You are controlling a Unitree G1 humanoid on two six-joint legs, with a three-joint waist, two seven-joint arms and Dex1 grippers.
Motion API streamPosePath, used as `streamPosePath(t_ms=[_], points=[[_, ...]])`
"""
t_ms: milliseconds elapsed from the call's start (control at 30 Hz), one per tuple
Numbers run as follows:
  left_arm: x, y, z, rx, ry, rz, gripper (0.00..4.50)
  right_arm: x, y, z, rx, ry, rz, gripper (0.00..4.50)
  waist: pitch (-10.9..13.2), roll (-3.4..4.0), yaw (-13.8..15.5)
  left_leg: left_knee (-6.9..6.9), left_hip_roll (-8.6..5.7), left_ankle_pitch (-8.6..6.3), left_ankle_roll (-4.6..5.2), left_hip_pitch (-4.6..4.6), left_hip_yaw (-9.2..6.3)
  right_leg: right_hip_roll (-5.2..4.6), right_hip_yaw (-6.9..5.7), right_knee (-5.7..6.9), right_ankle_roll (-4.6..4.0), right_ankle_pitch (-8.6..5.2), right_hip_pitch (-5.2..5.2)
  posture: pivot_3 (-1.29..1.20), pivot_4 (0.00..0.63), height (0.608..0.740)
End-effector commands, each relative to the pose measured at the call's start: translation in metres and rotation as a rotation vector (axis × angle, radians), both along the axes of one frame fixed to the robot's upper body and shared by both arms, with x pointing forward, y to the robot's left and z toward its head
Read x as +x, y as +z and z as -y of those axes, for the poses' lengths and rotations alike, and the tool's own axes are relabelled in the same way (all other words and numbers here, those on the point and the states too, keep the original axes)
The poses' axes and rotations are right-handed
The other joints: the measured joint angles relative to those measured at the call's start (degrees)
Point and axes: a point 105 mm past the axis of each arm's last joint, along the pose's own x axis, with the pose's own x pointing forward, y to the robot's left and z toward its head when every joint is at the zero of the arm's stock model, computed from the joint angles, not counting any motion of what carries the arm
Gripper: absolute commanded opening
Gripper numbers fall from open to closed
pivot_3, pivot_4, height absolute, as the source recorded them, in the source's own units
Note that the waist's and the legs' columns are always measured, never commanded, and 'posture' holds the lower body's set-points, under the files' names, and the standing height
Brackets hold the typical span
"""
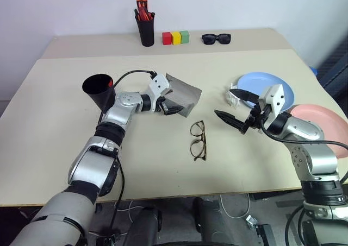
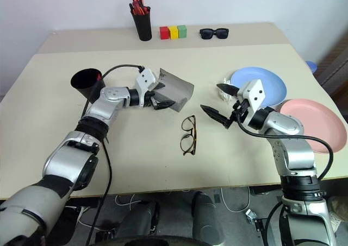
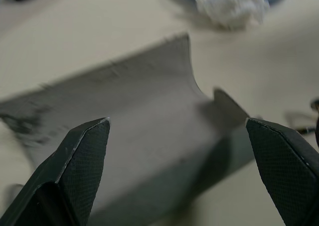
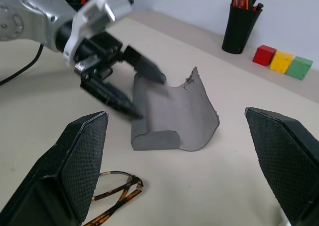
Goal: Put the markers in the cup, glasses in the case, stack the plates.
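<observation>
You see the case (image 4: 172, 116) in smooth grey leather-like material, scuffed at the edges; your left gripper (image 4: 144, 94) beside it has matt black textured fingers (image 3: 82, 161). The glasses (image 1: 198, 140) look glossy, thin-rimmed plastic.

Silver-grey jointed arms, black cables, white wrist housings, black-fingered left hand (image 2: 163, 102).

A pen pot (image 1: 145, 30) stood near the worktop's (image 1: 65, 164) far edge, with red, yellow and green blocks (image 1: 175, 37) in a row beside it, then black sunglasses (image 1: 216, 38). Crumpled white paper (image 1: 235, 97) lay toward the right edge.
</observation>
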Motion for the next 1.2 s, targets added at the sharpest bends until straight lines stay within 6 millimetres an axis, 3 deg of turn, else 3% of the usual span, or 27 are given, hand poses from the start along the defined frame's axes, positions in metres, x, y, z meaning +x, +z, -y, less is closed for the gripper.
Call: streamPosePath(t_ms=[33,433,533,600,700,933,1133,1200], points=[[0.003,0.013,0.006,-0.01,-0.033,0.016,4.46,-0.006,0.015,-0.002,0.004,0.006,0.065,4.5,0.0,0.0,0.08,0.02,0.0,0.0,0.0,-0.01,0.0,0.0,0.0,0.0,0.0,0.0,0.0,0.0,0.15,0.74],[0.001,0.004,0.006,0.034,-0.067,-0.05,4.46,-0.007,0.016,-0.003,0.004,-0.001,0.069,4.5,0.0,0.0,0.05,0.02,0.0,0.0,0.0,0.01,0.0,-0.01,0.0,0.02,0.01,0.0,0.01,0.0,0.15,0.74],[-0.018,-0.01,0.006,0.094,-0.176,-0.235,3.6,-0.005,0.016,-0.003,-0.003,-0.003,0.07,4.5,0.0,0.01,-0.04,0.02,-0.01,0.0,0.01,0.01,0.01,0.0,0.0,0.03,0.02,0.0,0.02,0.0,0.15,0.74],[-0.025,-0.014,0.004,0.133,-0.209,-0.279,2.6,-0.004,0.015,-0.003,-0.007,-0.004,0.071,4.5,0.0,0.01,-0.08,0.02,-0.01,0.0,0.01,0.01,0.01,0.0,0.0,0.04,0.02,0.0,0.02,0.0,0.15,0.74],[-0.02,-0.003,0.009,0.09,-0.188,-0.222,1.08,-0.005,0.015,-0.003,-0.009,0.003,0.068,4.5,0.0,0.0,-0.04,0.02,-0.01,-0.01,0.01,0.02,0.0,0.0,0.0,0.05,0.02,-0.01,0.02,0.0,0.15,0.74],[-0.025,0.015,0.014,-0.006,-0.212,-0.226,1.08,-0.004,0.014,-0.005,-0.014,0.009,0.065,4.5,0.0,0.0,-0.02,0.03,0.0,-0.01,0.01,0.01,0.0,0.0,0.0,0.05,0.02,-0.01,0.01,0.0,0.15,0.74],[-0.047,0.015,0.007,-0.003,-0.286,-0.367,1.08,-0.004,0.013,-0.004,-0.019,0.011,0.064,4.5,0.0,0.0,-0.4,0.02,0.0,-0.01,0.01,0.02,0.0,0.0,0.0,0.05,0.02,-0.01,0.01,0.0,0.15,0.74],[-0.055,0.01,-0.001,0.053,-0.288,-0.387,0.29,-0.004,0.012,-0.004,-0.021,0.01,0.063,4.5,0.0,0.01,-0.54,0.01,0.01,-0.01,0.02,0.03,0.0,0.02,0.0,0.07,0.01,-0.01,-0.01,0.0,0.15,0.74]])
